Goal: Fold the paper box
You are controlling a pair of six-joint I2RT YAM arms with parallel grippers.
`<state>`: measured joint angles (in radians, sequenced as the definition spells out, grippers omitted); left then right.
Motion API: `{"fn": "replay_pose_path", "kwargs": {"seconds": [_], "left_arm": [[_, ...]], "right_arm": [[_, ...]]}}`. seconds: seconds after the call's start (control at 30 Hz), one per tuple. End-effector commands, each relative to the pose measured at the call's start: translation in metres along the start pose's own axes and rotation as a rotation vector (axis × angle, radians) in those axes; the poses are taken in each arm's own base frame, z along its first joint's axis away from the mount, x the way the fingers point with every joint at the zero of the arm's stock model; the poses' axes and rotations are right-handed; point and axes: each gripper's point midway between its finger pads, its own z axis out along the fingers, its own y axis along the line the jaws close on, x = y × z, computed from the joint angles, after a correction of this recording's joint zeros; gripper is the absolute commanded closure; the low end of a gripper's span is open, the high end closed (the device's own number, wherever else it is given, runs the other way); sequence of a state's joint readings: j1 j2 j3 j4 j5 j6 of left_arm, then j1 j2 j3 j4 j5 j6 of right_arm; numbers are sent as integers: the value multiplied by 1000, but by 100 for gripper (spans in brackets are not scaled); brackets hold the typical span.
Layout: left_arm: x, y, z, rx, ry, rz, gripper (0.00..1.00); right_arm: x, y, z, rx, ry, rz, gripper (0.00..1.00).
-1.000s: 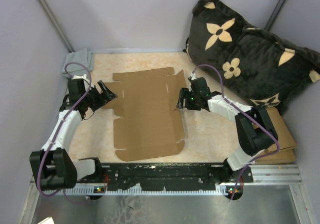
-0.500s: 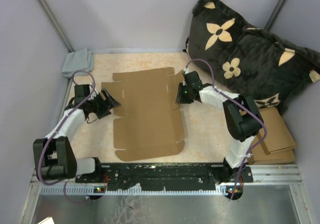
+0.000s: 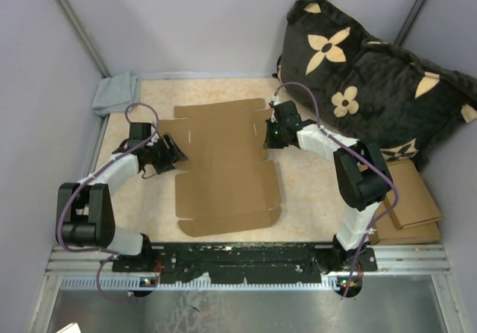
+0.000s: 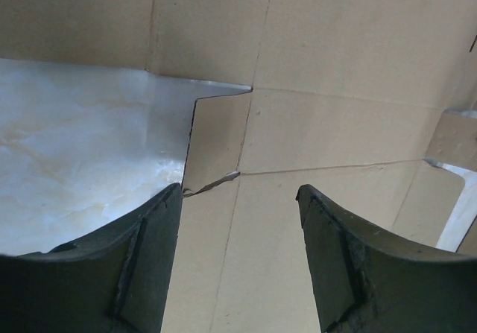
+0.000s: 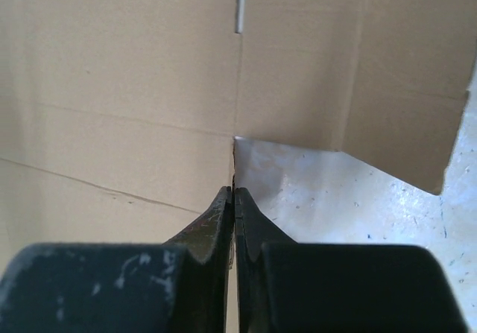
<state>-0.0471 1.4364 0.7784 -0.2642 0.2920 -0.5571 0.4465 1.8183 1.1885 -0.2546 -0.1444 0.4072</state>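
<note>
The box (image 3: 227, 169) lies flat and unfolded in the middle of the worktop (image 3: 313, 191), with no panel raised, so I judge the folding has hardly begun and the step in hand is getting hold of the side flaps. The left tool (image 3: 176, 153) sits low at the sheet's 9 o'clock edge with its jaws apart, straddling a small tab (image 4: 216, 143) beside a torn-looking crease and gripping nothing. The right tool (image 3: 268, 135) is at the 2 o'clock edge with its jaws pressed together. Their tips meet the sheet where a notch (image 5: 235, 143) cuts in, and I cannot tell whether a sliver of card is caught between them. Next, each tool probably needs to get under or clamp its flap edge and swing it up and inward along the scored line. The other side must hold the sheet down, since thin card this light would likely slide rather than bend.
</note>
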Motion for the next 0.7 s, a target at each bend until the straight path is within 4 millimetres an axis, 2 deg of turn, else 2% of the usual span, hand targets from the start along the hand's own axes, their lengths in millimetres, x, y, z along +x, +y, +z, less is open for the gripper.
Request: {"fn": "replay_pose_path", "kwargs": {"seconds": [0.0,0.33,0.67], "left_arm": [[-2,-28,5,41,-15,56,31],[23,-66,16,92,32,129,31],[30,-100,22,159,48,164,32]], "right_arm": [[-3,12,-13,-28,13,-68,99],[1,16,-20,-10,16,-104,100],[13,19,-11,-10,49,-120,100]]}}
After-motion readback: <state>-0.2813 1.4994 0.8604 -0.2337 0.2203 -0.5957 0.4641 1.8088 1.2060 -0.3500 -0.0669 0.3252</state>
